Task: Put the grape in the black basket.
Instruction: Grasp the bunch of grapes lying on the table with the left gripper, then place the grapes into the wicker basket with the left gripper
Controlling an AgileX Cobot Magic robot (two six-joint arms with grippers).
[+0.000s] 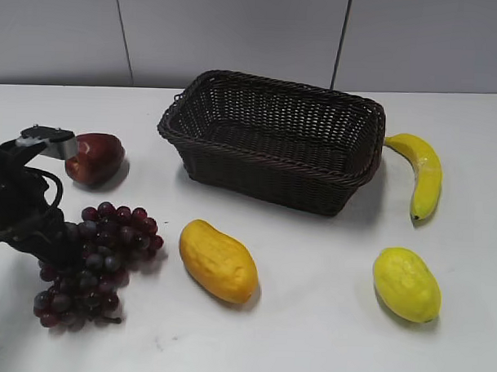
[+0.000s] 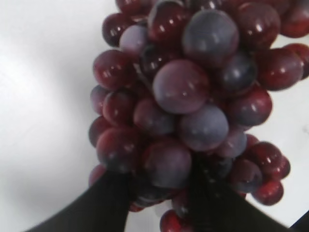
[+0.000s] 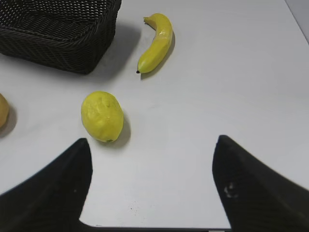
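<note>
Two left fingers (image 2: pixel 212 203) pinch the grape (image 1: pixel 91 258); right fingers (image 3: pixel 43 193) spread above bare table (image 3: pixel 193 121).

No text, label, brand, number or sign can be read in any of the three views. The large dark woven wicker basket (image 1: pixel 275 138) has no tag or print on its sides, and the fruits lying around it carry no stickers. The plain white worktop (image 1: pixel 325 319) in front of the basket shows no marks that can be read. The grey wall panels behind the basket are also without writing.
</note>
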